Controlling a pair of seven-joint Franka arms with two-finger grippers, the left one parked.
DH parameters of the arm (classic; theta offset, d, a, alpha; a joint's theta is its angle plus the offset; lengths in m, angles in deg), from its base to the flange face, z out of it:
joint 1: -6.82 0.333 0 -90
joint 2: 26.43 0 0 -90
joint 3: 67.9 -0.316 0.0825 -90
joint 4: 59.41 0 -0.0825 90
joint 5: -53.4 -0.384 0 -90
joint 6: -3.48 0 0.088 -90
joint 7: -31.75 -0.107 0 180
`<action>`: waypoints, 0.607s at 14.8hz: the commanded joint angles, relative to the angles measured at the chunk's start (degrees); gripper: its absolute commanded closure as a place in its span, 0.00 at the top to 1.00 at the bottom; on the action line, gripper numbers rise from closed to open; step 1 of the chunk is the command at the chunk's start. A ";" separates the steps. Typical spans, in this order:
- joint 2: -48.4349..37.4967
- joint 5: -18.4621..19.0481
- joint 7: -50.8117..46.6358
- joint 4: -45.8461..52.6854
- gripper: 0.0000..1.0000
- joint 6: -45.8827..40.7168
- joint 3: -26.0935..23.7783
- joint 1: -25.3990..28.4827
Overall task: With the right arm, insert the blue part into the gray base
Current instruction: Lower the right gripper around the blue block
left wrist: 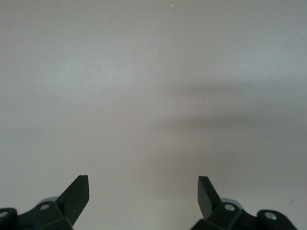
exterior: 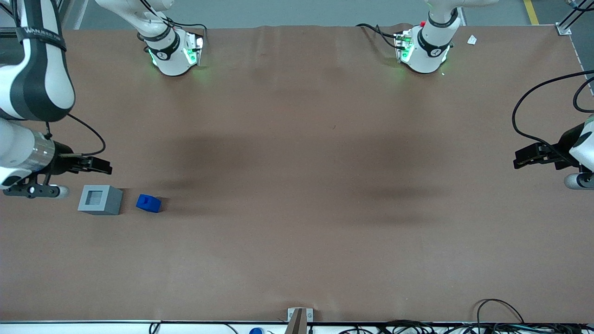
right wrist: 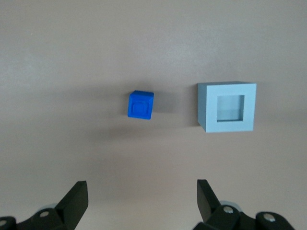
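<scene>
Surface (exterior: 297, 195): wide, covered in brown sheet, carrying only the two task pieces, both toward the working arm's end.

Right arm (exterior: 37, 79): white with black panels, reaching in over that end. Its wrist is held above and a little farther from the front camera than the pieces, probably so the wrist camera takes in both at once before a descent.

Gray base (exterior: 100, 200): light gray cube, sitting flat on the surface with its square recess facing up. The recess looks unoccupied in the wrist view (right wrist: 229, 107). That upward opening suits a straight drop from above.

Claw (exterior: 95, 164): black, hanging clear of the surface, touching nothing. In the wrist view (right wrist: 142, 199) the two fingers stand spread wide with bare surface between them, ready to straddle something.

Blue part (exterior: 148, 203): small bright blue block, resting on the surface just beside the base, apart from it, toward the parked arm's side. The wrist view (right wrist: 140, 105) shows a raised square detail on its upper face. Not yet grasped; insertion not begun. Judgement: the next move calls for lowering the claw around the block.
</scene>
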 commanded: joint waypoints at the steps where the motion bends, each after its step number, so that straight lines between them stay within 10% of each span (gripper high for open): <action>1: -0.82 -0.46 -0.38 -4.20 1.00 4.77 -0.20 -0.07; 9: 3.40 -0.37 -3.11 -4.48 1.00 10.75 -0.20 1.95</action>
